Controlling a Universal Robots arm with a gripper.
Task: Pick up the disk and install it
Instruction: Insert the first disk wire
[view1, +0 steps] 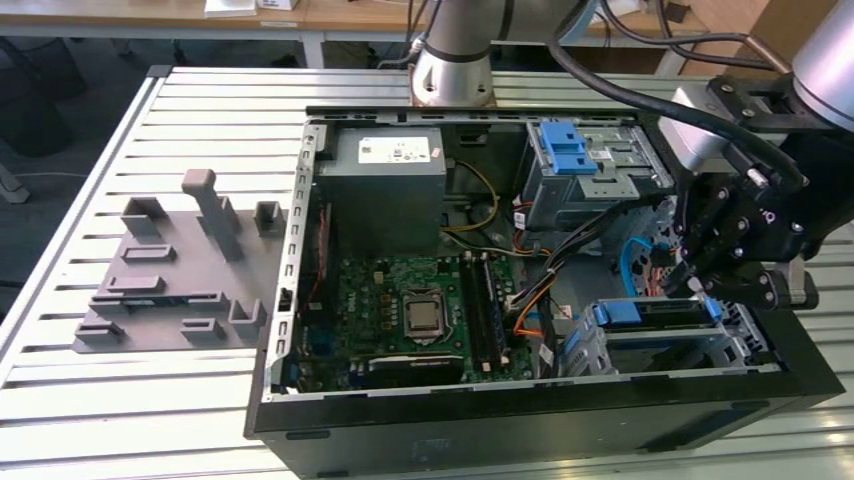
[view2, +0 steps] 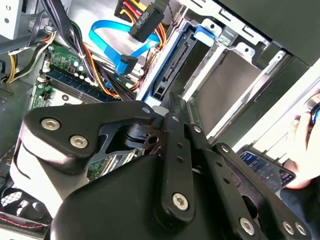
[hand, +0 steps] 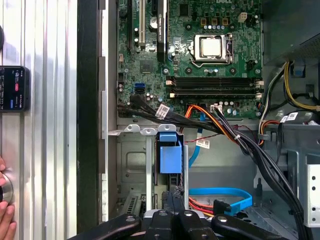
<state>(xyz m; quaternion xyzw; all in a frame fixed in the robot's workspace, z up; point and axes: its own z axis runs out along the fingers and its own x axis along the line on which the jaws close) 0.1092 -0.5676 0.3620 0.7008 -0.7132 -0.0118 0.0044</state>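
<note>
Nearest the lens in the second wrist view we see the black linkage of the tool (view2: 172, 107), its fingertips drawn together to a narrow point with nothing between them; we log it as clenched and empty. In the first wrist view the same fingertips (hand: 174, 196) meet just at the edge of the disk (hand: 167, 160).

Exterior view, from its left to its right:
- grey fixture block (view1: 180, 275) with upright pegs, on the slatted metal surface (view1: 80, 200)
- open computer case (view1: 534, 415) lying on its side; grey power supply box (view1: 387, 190) with white sticker at the far end, green motherboard (view1: 407, 305) below it
- upper drive cage with a blue latch (view1: 567, 150)
- the disk (view1: 654, 312), blue carrier frame showing, seated in the lower drive bay at the case's near corner on the view's right
- tool (view1: 694, 285) poised just above that bay, close to the disk

A person's hand (hand: 6, 220) rests at the surface edge in the first wrist view, beside a phone (hand: 12, 88)
</note>
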